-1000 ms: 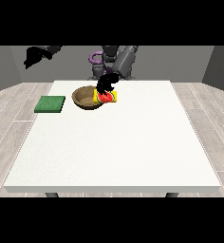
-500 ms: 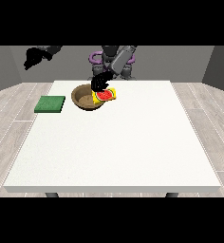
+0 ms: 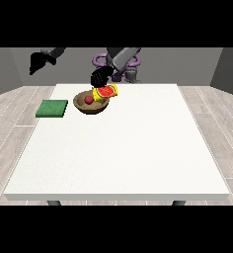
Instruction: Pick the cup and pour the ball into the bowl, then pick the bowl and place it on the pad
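While the hand at the view's right (image 3: 100,77) stays curled round the tilted yellow cup (image 3: 106,92) above the brown bowl (image 3: 92,104), I see the red ball (image 3: 89,99) inside it, near the white table's (image 3: 123,148) far edge. The green pad (image 3: 52,108) lies at the left edge. The other hand (image 3: 37,62) hangs raised; its fingers I cannot tell.

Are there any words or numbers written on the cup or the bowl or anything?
There are none to read. The yellow cup has a red picture on its side, not letters. The brown bowl, the red ball in it, the green pad and the white table are plain.
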Available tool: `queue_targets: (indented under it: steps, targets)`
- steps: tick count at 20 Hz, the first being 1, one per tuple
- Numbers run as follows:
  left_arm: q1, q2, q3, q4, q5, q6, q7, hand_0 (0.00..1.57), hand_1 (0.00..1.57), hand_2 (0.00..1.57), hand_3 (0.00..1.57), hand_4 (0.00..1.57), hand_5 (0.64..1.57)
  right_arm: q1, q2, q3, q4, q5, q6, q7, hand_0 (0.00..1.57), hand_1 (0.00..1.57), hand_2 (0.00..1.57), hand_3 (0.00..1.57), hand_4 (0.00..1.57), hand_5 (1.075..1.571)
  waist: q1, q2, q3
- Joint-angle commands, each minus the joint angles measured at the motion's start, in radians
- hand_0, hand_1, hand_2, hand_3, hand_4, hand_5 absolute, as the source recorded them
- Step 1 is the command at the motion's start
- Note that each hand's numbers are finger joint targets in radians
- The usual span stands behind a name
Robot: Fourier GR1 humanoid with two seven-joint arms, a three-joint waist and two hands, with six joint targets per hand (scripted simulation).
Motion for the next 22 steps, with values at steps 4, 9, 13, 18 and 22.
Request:
queue_targets:
  steps: [4,9,13,18,22]
  targets:
    - [0.039,0.018,0.151,-0.096,0.137,0.027,-0.098,1.49,1.49,1.57,1.57,1.51,1.202,0.100,-0.043,-0.009,0.000,-0.015,0.056,0.039,0.00,0.00,0.34,0.60,0.58,1.563,0.045,-0.114,-0.0006]
    - [0.020,0.126,0.292,-0.197,0.266,0.114,-0.179,1.45,1.45,1.57,1.57,1.31,1.402,0.138,-0.050,-0.033,0.024,-0.002,0.016,0.007,0.00,0.00,0.42,0.56,0.56,1.565,0.135,-0.106,-0.0008]
    - [0.084,0.216,0.445,-0.255,0.459,0.162,-0.295,1.57,1.57,1.57,1.57,1.15,1.493,0.163,-0.024,-0.019,-0.009,0.010,-0.016,0.011,0.00,0.00,0.47,0.63,0.57,1.565,0.156,-0.120,-0.0026]
    - [0.208,0.208,0.551,-0.318,0.666,0.165,-0.468,1.50,1.50,1.57,1.57,1.39,1.397,0.145,0.095,0.043,-0.064,0.046,-0.111,0.032,0.00,0.00,0.51,0.72,0.59,1.569,0.185,-0.071,-0.0037]
    - [0.196,0.103,0.728,-0.396,0.988,0.016,-0.548,0.95,0.95,1.12,1.02,1.44,1.269,0.113,0.112,0.044,-0.079,0.015,-0.074,0.028,0.00,0.00,0.55,0.65,0.61,1.570,0.163,-0.001,-0.0139]
